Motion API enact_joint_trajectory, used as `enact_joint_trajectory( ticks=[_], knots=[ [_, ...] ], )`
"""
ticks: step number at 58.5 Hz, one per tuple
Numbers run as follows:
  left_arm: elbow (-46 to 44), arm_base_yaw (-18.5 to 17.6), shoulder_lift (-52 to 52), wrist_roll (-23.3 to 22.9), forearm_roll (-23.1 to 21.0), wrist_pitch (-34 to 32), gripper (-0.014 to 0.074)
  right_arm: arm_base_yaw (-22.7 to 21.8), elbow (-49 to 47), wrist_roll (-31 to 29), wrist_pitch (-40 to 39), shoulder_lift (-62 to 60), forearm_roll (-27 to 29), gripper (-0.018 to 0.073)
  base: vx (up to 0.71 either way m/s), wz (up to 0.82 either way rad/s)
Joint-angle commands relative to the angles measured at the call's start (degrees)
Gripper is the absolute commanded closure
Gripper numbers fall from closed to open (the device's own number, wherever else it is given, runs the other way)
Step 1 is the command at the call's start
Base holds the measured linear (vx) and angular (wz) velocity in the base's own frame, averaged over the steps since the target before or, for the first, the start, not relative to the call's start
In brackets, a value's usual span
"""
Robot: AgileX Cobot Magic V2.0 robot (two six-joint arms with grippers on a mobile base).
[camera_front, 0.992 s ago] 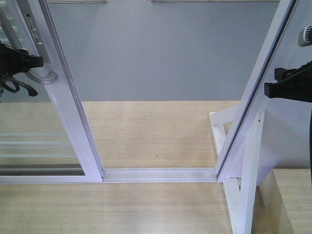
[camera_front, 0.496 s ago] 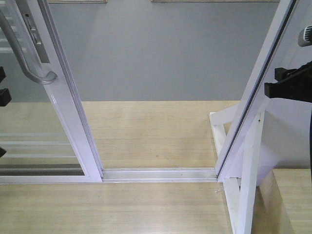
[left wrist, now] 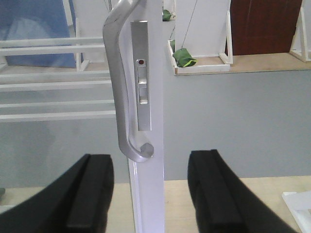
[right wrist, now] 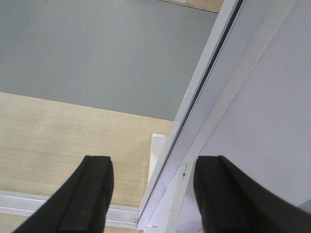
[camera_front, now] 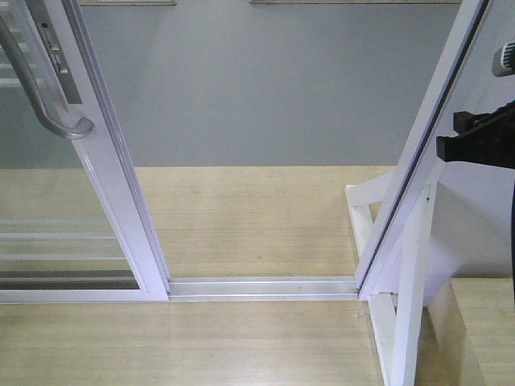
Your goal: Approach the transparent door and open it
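The transparent door [camera_front: 113,189] stands at the left of the front view, slid aside, its curved grey handle [camera_front: 40,88] on the white stile. In the left wrist view the handle [left wrist: 120,82] and a lock plate [left wrist: 141,77] are straight ahead. My left gripper [left wrist: 150,194] is open, its black fingers [left wrist: 90,194] either side of the stile [left wrist: 148,199] and short of the handle, touching nothing. It does not show in the front view. My right gripper [right wrist: 155,194] is open and empty beside the white jamb [right wrist: 194,111].
A floor track [camera_front: 261,287] runs across the open doorway to the right-hand white frame [camera_front: 418,145], which has a white brace [camera_front: 402,322] at its foot. Wood floor lies near, grey floor beyond. Past the glass are white racks [left wrist: 48,82] and a tray [left wrist: 199,65].
My left gripper, which was at the handle a second ago, has drawn off to the left and out of the front view. The door and the right gripper have not moved.
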Motion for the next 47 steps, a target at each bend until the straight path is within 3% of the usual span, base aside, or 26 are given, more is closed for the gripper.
enact_joint_trajectory(
  ticks=[1, 4, 12, 16, 26, 35, 38, 47],
  knots=[
    [0.5, -0.2, -1.9, -0.3, -2.3, -7.0, 0.0188, -0.2, -1.6, -0.4, -2.9, -1.2, -1.9, 0.0122, 0.00, 0.00],
    [2.5, -0.2, -3.9, 1.2, -5.0, -9.5, 0.0246, -0.2, -1.6, -0.4, -2.9, -1.2, -1.9, 0.0122, 0.00, 0.00],
    [9.2, -0.4, -10.8, 11.5, -12.7, -12.4, 0.0491, -0.2, -1.6, -0.4, -2.9, -1.2, -1.9, 0.0122, 0.00, 0.00],
    [12.6, -1.0, -15.2, 14.3, -13.6, -11.7, 0.0606, -0.2, -1.6, -0.4, -2.9, -1.2, -1.9, 0.0122, 0.00, 0.00],
    [20.2, -3.2, -26.4, 14.7, -13.1, -9.6, 0.0603, -0.2, -1.6, -0.4, -2.9, -1.2, -1.9, 0.0122, 0.00, 0.00],
    [29.6, -3.2, -35.3, 14.6, -13.1, -13.1, 0.0602, -0.2, -1.6, -0.4, -2.9, -1.2, -1.9, 0.0122, 0.00, 0.00],
    [29.0, -3.2, -36.2, 14.6, -13.1, -7.9, 0.0602, -0.2, -1.6, -0.4, -2.9, -1.2, -1.9, 0.0122, 0.00, 0.00],
    [28.8, -3.0, -34.4, 14.6, -13.4, -4.1, 0.0602, -0.2, -1.6, -0.4, -3.0, -1.2, -1.9, 0.0122, 0.00, 0.00]
  ],
)
